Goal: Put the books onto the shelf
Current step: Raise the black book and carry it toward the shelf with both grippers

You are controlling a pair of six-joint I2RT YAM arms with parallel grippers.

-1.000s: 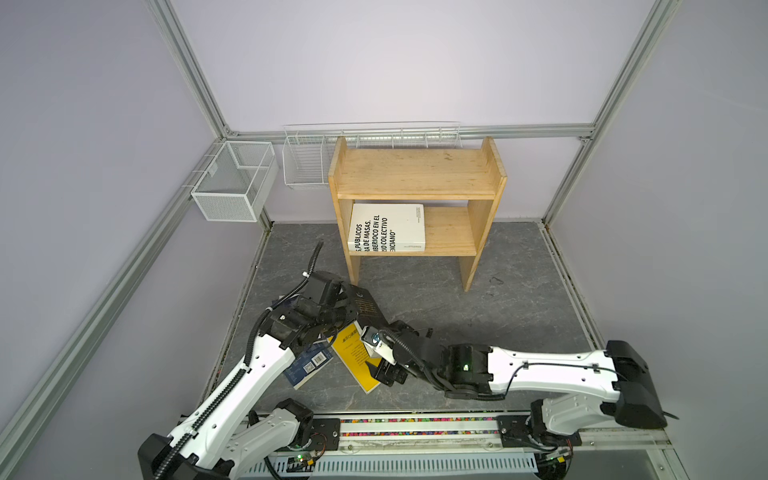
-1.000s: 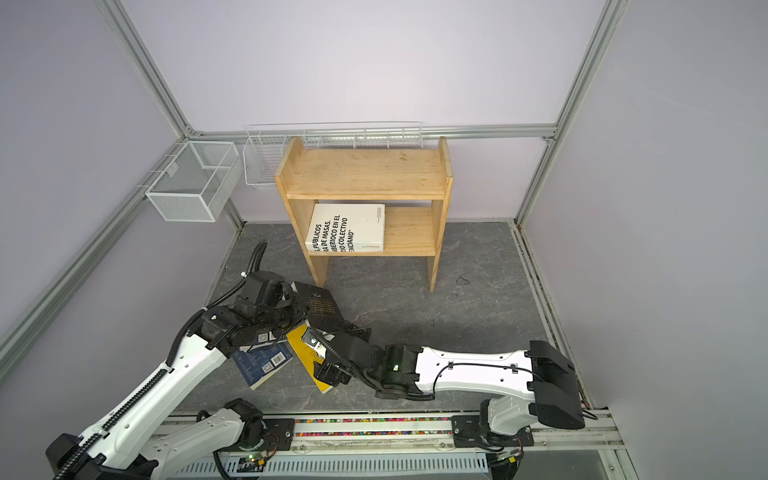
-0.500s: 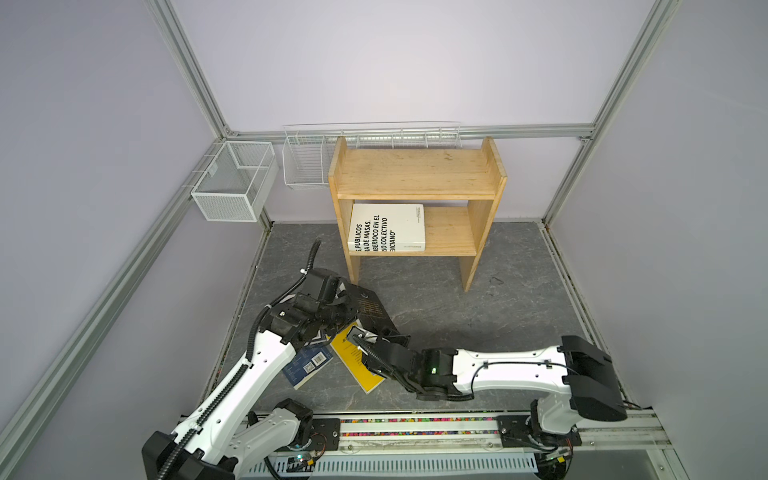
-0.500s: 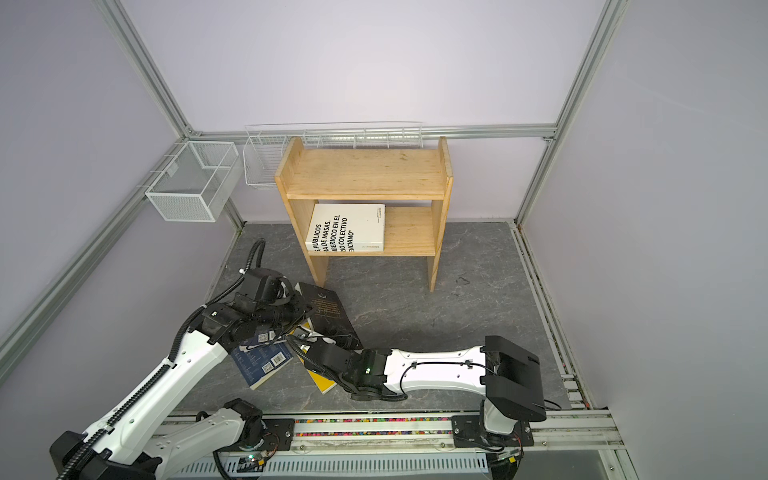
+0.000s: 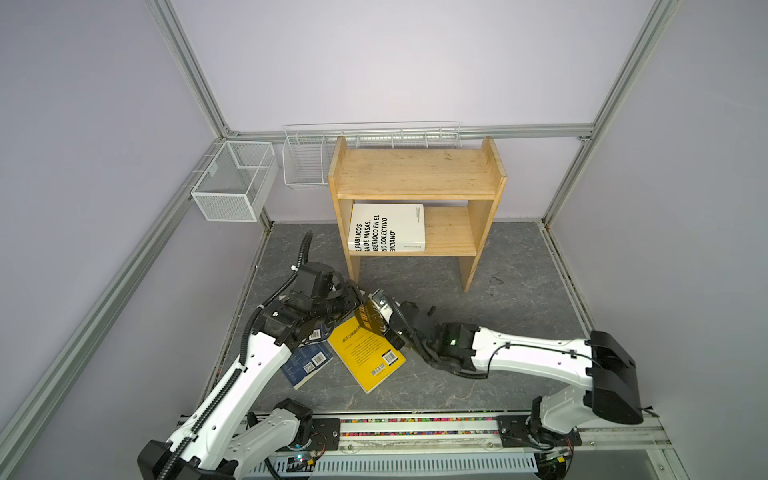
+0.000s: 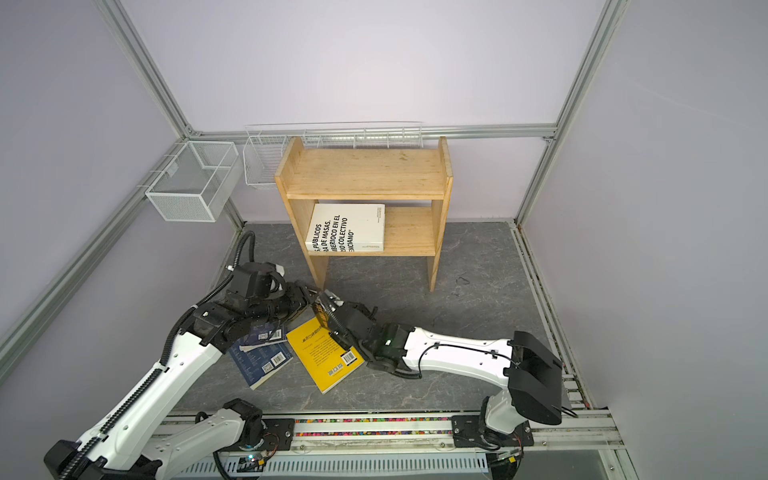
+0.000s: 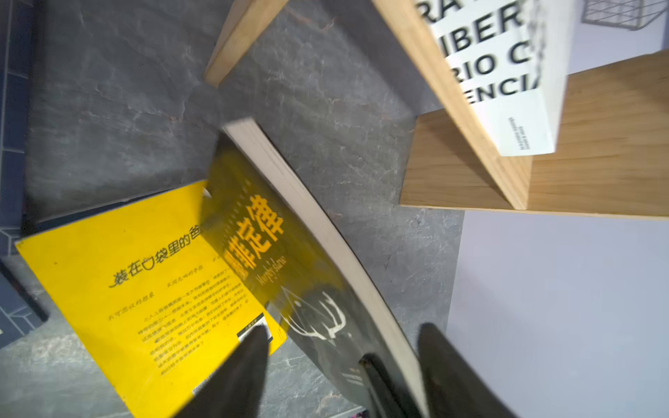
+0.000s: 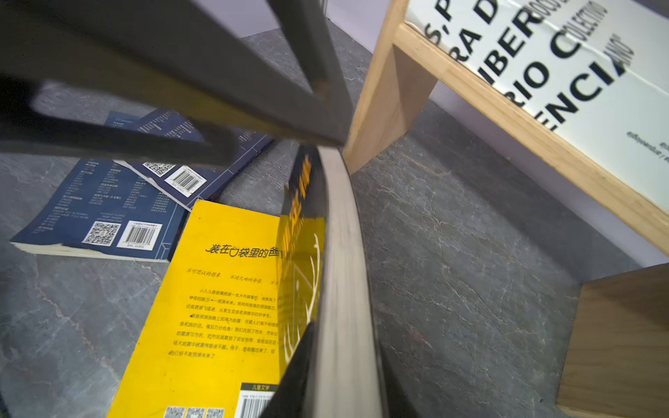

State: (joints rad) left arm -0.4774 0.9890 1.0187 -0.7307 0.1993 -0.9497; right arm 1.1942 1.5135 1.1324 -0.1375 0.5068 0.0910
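Black book (image 5: 368,322) — glossy, bowed paperback, on edge near the pine shelf (image 5: 415,172): your right gripper (image 8: 336,376) clamps it, far finger hidden; left gripper (image 7: 344,331) stands apart around it. Navy books (image 5: 305,365) — partly under your left arm (image 5: 257,361). White book (image 5: 388,228): lower tier.

In both top views the arms are smooth white links between black joint housings. The left arm (image 5: 253,365), lower left of the frame, carries a ribbed black cable conduit (image 5: 306,245) at its black wrist, while the right arm (image 5: 532,357), lower right, has a thin black cable (image 5: 540,347) clipped along it, a small green light (image 5: 451,342) and a boxy black elbow (image 5: 611,374). Both stand on black base plates (image 5: 515,430) on a silver rail (image 5: 415,434) with a multicoloured strip, and the left wrist view shows black tapering fingers (image 7: 239,376).
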